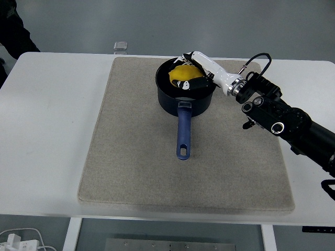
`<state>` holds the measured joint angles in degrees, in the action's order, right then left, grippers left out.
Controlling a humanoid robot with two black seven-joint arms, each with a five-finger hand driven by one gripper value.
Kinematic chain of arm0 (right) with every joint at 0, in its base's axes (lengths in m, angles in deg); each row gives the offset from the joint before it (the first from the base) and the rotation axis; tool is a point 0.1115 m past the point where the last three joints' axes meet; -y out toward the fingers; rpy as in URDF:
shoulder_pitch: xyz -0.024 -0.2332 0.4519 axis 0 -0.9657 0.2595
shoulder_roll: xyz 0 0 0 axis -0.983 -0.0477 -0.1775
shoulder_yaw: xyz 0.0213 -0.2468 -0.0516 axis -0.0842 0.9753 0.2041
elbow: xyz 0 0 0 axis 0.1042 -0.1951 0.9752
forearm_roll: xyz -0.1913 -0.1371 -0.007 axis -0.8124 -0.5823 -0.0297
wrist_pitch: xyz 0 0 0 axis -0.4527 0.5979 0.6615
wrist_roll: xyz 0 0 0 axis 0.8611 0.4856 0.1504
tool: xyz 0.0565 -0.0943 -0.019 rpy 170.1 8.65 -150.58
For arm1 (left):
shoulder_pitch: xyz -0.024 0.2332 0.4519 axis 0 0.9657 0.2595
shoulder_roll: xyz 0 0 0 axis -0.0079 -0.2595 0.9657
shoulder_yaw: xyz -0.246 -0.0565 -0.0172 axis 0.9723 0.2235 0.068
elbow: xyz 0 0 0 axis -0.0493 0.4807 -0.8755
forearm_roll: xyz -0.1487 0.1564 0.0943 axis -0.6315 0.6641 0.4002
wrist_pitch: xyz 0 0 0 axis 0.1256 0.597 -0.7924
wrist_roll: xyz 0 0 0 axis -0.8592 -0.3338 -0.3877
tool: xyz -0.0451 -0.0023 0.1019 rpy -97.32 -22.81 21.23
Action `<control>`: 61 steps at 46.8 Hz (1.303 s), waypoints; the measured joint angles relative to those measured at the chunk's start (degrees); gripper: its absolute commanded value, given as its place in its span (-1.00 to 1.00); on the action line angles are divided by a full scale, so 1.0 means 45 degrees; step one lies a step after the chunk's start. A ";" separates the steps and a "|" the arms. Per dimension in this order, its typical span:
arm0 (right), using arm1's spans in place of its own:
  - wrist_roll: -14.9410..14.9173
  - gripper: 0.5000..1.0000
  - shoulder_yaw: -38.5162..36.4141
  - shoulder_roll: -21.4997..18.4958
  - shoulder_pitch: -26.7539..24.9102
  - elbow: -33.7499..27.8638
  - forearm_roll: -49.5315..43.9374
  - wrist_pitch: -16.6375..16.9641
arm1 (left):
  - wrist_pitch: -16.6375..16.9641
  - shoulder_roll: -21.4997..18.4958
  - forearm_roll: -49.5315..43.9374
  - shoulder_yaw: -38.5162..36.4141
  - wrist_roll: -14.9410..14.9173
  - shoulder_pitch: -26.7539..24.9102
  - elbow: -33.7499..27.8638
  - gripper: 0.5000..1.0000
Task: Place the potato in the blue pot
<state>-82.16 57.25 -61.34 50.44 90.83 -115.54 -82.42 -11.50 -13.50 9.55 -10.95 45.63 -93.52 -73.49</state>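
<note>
The blue pot (172,100) stands at the back middle of the beige mat (136,157), its long handle (183,133) pointing toward me. The yellow potato (180,74) sits in the pot's mouth, with my right hand (192,72) curled around it, white fingers over its far side and a black thumb in front. The black right arm (282,123) reaches in from the right edge. My left arm is out of view.
A small clear block (121,46) lies on the white table (47,130) behind the mat's far left corner. A person's dark sleeve (10,29) shows at the top left corner. White cables (21,239) lie below the table's near left edge.
</note>
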 measured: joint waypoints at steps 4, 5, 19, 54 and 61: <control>0.0000 0.65 -0.0015 0.0000 -0.0002 0.0001 0.0000 0.0000 | -0.0001 0.0000 -0.0001 0.0000 0.0000 0.0002 -0.0003 0.99; 0.0000 0.65 -0.0020 0.0000 -0.0002 0.0001 0.0000 0.0000 | -0.0001 0.0000 -0.0001 0.0000 0.0000 0.0002 -0.0005 0.99; 0.0000 0.65 -0.0053 0.0002 0.0014 0.0001 0.0050 0.0011 | -0.0008 0.0000 0.0001 0.0000 0.0000 0.0003 -0.0013 0.99; 0.1341 0.65 -0.1831 0.1627 0.0236 -0.0675 0.9985 0.0843 | -0.0013 0.0000 0.0000 0.0000 0.0000 0.0009 -0.0009 0.99; 0.1947 0.66 -0.2198 0.2036 0.0203 -0.1106 1.2247 0.0956 | -0.0008 0.0000 0.0000 0.0000 0.0000 0.0012 -0.0019 0.99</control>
<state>-73.40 47.36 -52.18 51.36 85.85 -60.43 -78.12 -11.53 -13.50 9.55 -10.95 45.63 -93.46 -73.58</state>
